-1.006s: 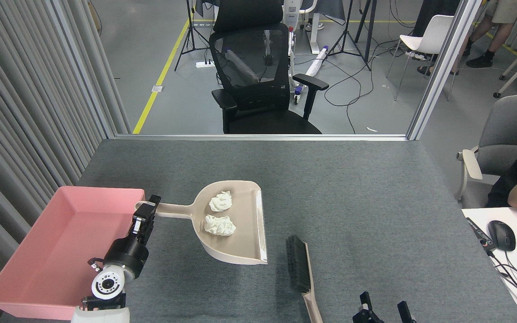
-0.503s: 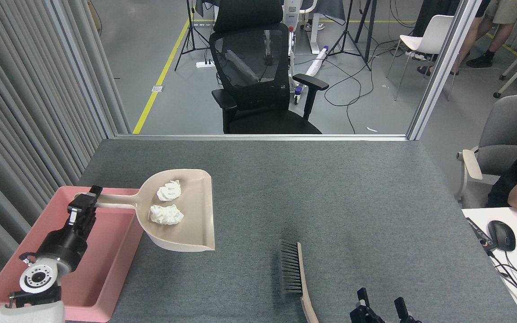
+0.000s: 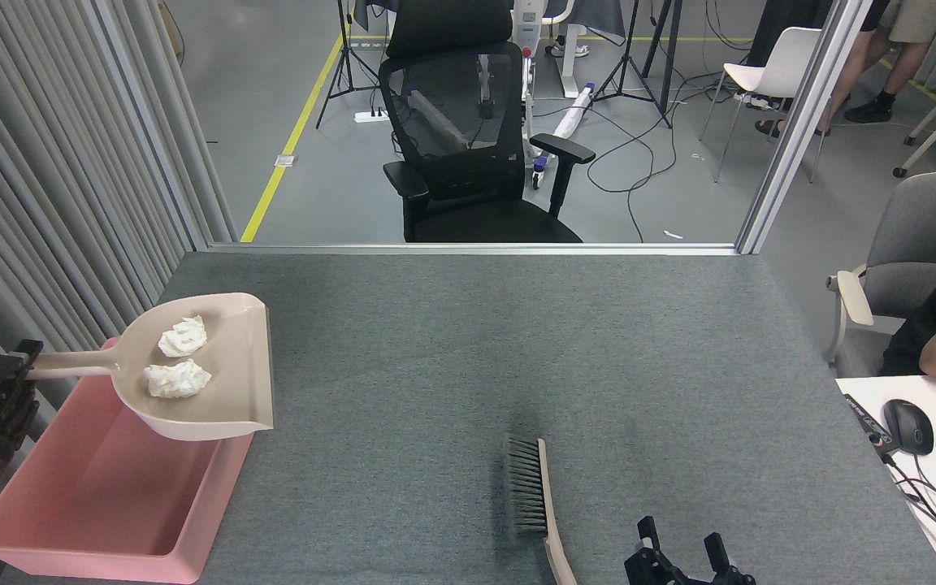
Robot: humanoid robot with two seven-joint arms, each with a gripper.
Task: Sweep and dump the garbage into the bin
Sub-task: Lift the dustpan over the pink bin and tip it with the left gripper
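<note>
The table (image 3: 517, 349) is covered in a dark grey, finely speckled felt. The bin (image 3: 102, 504) is plain pink all over. The dustpan (image 3: 220, 390) is a pale beige without markings, and the two wads of garbage (image 3: 178, 357) in it are white. The left tool (image 3: 1, 386) is black; the right tool (image 3: 683, 561) is black too. The brush (image 3: 537, 504) has black bristles and a beige back and handle. Behind the table stands a black mesh office chair (image 3: 476, 138). The floor (image 3: 273, 97) is grey with a yellow line. The wall panels (image 3: 54, 179) on the left are grey with vertical ribs. At the right, a black mouse (image 3: 907, 426) lies on a white desk (image 3: 923, 479).
</note>
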